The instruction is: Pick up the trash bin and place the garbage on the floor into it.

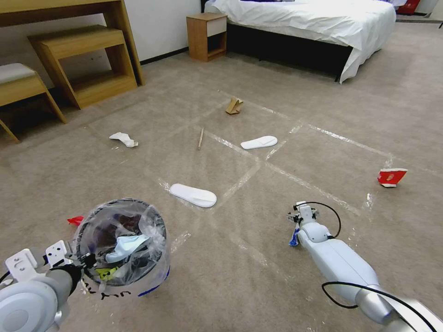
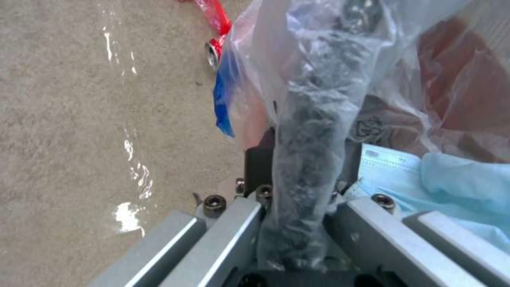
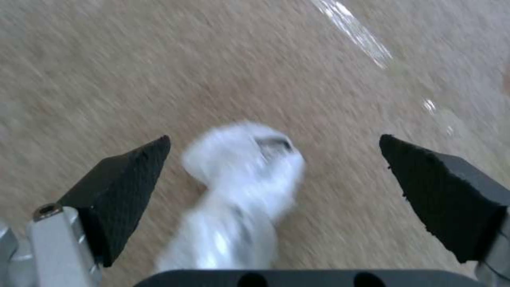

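The white litter [image 3: 239, 191] between the right pincer's pads is blurred beyond naming, and the trash bin [image 1: 122, 244] hides most of a red can [image 1: 75, 220].

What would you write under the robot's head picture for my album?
Left end effector holds the trash bin by its rim; right end effector hovers over the littered floor.

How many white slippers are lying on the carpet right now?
2. One slipper lies on the floor just beyond the trash bin; the other slipper lies farther out, right of the wooden stick. The bin could hide more.
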